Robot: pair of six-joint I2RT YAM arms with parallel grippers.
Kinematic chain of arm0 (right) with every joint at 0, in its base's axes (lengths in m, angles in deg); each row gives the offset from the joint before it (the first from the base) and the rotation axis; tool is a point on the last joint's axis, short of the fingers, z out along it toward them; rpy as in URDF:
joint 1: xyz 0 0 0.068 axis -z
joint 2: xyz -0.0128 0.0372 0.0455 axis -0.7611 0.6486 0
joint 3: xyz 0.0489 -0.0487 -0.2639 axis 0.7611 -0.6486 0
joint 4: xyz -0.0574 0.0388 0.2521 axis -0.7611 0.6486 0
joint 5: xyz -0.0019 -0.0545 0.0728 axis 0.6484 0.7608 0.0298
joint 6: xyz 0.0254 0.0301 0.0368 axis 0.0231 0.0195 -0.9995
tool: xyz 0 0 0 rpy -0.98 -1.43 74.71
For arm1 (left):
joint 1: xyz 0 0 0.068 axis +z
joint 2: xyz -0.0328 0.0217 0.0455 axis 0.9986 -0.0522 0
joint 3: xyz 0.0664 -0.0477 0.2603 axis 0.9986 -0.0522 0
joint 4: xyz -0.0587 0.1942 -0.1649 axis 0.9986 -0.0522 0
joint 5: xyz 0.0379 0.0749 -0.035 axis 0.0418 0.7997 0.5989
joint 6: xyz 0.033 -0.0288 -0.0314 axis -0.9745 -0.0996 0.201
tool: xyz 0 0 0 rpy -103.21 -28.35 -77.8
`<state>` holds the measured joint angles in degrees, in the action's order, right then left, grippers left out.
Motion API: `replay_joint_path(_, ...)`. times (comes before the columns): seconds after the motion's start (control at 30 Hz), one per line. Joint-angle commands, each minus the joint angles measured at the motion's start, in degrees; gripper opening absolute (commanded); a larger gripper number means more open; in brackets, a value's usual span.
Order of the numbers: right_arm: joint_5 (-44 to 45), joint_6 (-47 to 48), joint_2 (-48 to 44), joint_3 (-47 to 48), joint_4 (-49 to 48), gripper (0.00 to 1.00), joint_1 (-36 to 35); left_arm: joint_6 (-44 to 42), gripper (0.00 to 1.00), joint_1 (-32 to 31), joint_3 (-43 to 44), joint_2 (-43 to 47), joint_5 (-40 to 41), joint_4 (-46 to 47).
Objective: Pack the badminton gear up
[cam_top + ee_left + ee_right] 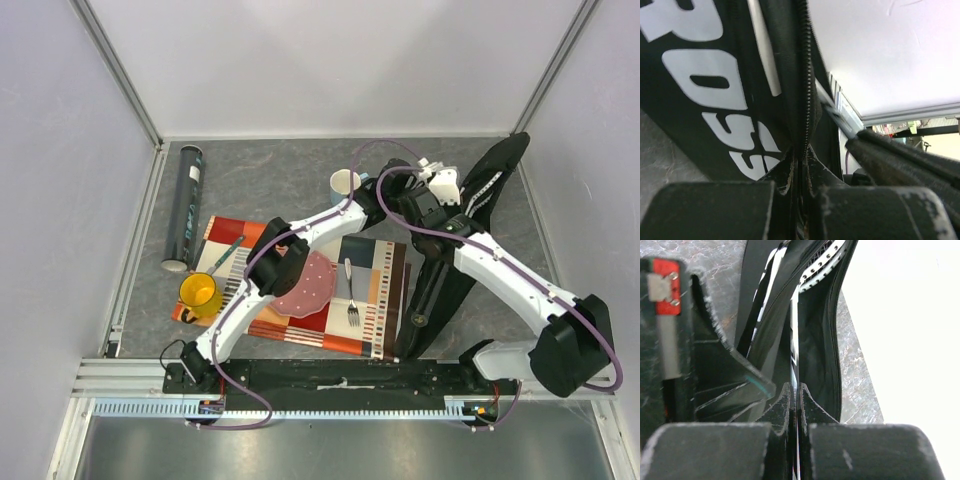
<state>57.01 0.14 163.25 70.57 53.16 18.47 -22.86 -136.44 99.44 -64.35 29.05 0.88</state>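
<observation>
The long black racket bag (455, 255) lies at the right, running from the far right corner toward the near edge. My left gripper (392, 190) is shut on the bag's zipper edge (805, 100), beside the white lettering (715, 85). My right gripper (428, 205) is shut on the thin shaft of the racket. A white-rimmed racket frame (822, 265) shows inside the open bag. The dark cylindrical tube (187, 205) lies at the far left. No shuttlecocks are in view.
A light blue cup (345, 183) stands just left of the grippers. A patchwork placemat (385, 290) holds a pink plate (305, 285), a fork (351, 295) and a yellow mug (198, 293). White walls close in the table at the back and sides.
</observation>
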Motion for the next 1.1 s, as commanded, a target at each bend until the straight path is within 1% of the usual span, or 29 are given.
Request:
replay_joint_path(0.0, 4.97, 3.45, 0.47, -0.83, -8.85, 0.00, 1.82, 1.78, 0.02, 0.82, -2.15, 0.74, -3.51, 3.36)
replay_joint_path(0.1, 1.55, 4.87, 2.22, -1.72, -10.79, 0.00, 2.88, 1.43, 0.02, 2.23, -6.11, 1.00, -3.33, 4.50)
replay_joint_path(0.3, -0.30, 4.78, 11.18, -1.10, -12.99, 0.00, 2.88, 0.55, 0.02, 3.72, -8.57, 0.74, -4.21, 3.54)
replay_joint_path(0.37, -2.66, 4.34, 13.12, -0.23, -12.72, 0.00, 2.97, 0.81, 0.02, 4.08, -10.41, 1.70, -4.12, 4.24)
replay_joint_path(0.4, -5.29, 3.82, 13.48, 0.21, -12.03, 0.00, 2.97, 0.99, 0.02, 4.34, -10.94, 1.97, -4.30, 4.76)
replay_joint_path(0.43, -6.18, 3.12, 13.48, 0.74, -10.89, 0.08, 2.97, 1.08, 0.02, 4.43, -11.21, 2.32, -4.65, 5.12)
replay_joint_path(0.5, -9.25, 2.41, 12.34, 0.84, -8.94, 0.17, 2.97, 0.99, 0.02, 4.78, -11.30, 3.20, -5.00, 5.12)
replay_joint_path(0.53, -10.66, 2.84, 10.86, 0.31, -8.94, 0.31, 3.05, 0.90, 0.02, 4.78, -11.39, 3.63, -5.00, 5.21)
replay_joint_path(0.57, -12.42, 3.37, 10.32, -0.22, -9.03, 0.37, 3.32, 0.82, 0.02, 4.78, -11.22, 3.99, -5.00, 5.21)
replay_joint_path(0.6, -15.22, 3.98, 9.79, -0.31, -8.77, 0.47, 3.41, 0.81, 0.02, 4.87, -11.04, 4.25, -5.26, 5.30)
replay_joint_path(0.7, -19.97, 2.85, 9.09, 1.79, -4.03, 0.55, 3.67, 0.47, 0.02, 5.22, -10.60, 4.43, -5.27, 4.51)
replay_joint_path(0.77, -25.86, 3.11, 7.86, 3.20, -1.23, 0.59, 3.67, -0.06, 0.02, 5.66, -10.25, 4.26, -4.83, 3.37)
replay_joint_path(0.87, -33.41, 1.88, 4.18, 4.61, 2.73, 0.64, 3.67, 0.02, 0.02, 5.92, -10.60, 4.43, -4.92, 2.93)
replay_joint_path(0.9, -36.05, 1.70, 1.20, 4.61, 2.66, 0.67, 3.67, 0.02, 0.02, 5.84, -10.69, 4.43, -4.39, 2.84)
replay_joint_path(0.97, -42.54, 0.21, -1.36, 4.35, 4.05, 0.68, 3.58, 0.64, 0.02, 5.92, -10.51, 4.34, -4.21, 3.45)
replay_joint_path(1.03, -44.51, -3.28, -3.83, 3.65, 6.69, 0.68, 3.58, 0.64, 0.02, 5.92, -9.64, 4.17, -4.56, 3.19)
replay_joint_path(1.07, -44.95, -5.05, -5.05, 1.38, 8.88, 0.68, 3.58, 0.55, 0.02, 6.01, -9.63, 4.17, -4.65, 2.84)
